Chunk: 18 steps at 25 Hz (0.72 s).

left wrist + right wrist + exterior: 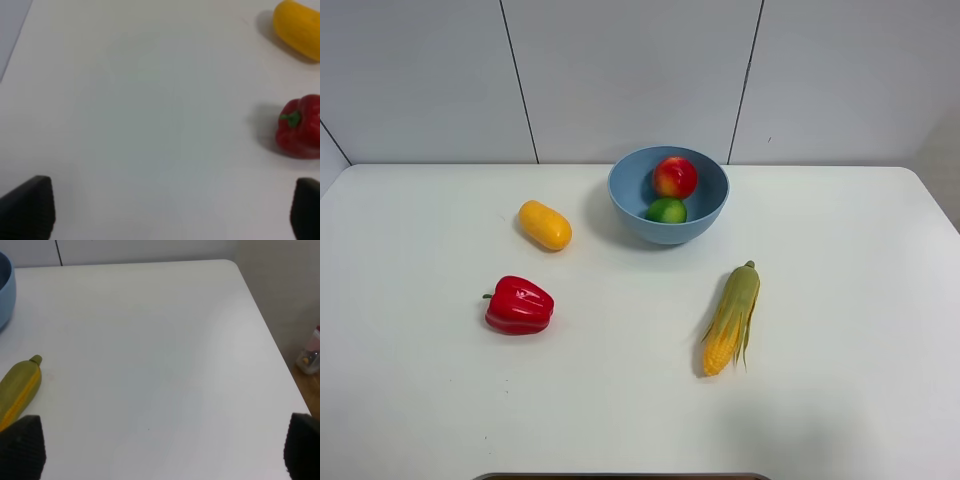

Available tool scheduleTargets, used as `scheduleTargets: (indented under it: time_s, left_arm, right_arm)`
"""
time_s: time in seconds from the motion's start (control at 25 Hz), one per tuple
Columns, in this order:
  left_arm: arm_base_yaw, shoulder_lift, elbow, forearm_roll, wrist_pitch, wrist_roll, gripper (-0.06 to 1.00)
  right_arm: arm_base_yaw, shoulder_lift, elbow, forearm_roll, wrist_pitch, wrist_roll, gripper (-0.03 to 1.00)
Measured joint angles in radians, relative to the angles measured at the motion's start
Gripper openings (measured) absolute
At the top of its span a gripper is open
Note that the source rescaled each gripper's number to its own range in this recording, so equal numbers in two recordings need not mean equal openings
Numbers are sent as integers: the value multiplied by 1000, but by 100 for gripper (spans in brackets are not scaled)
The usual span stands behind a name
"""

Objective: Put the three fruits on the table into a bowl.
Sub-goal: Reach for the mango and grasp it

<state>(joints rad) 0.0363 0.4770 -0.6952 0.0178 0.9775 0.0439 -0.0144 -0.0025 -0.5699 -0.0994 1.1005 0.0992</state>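
Lying on the table (840, 400) beside the blue bowl (665, 236), the mango (545, 225) alone is left out; apple (675, 177) and lime (666, 211) sit inside. The left gripper (168, 207) and right gripper (160, 447) stand spread and empty. An off-centre pinch could squirt the smooth mango away.

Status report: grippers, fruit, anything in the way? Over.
Left gripper and right gripper open, empty. Apple, lime in bowl; mango on table. Pepper beside mango, apart.
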Motion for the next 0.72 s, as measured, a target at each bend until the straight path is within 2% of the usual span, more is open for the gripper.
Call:
scheduleTargets:
  time_s: [0.12,0.56,0.72]
  left_arm:
    - [-11,165,-93,-18,-15,21,82]
    - [-122,747,-431,-49,-31,28,82]
    - [-158,917,-547,-62,-33,28,74]
  right_arm:
    - [0,0,0,0,0,0,87]
    - [0,0,0,0,0,0,87]
    - [0,0,0,0,0,0,87]
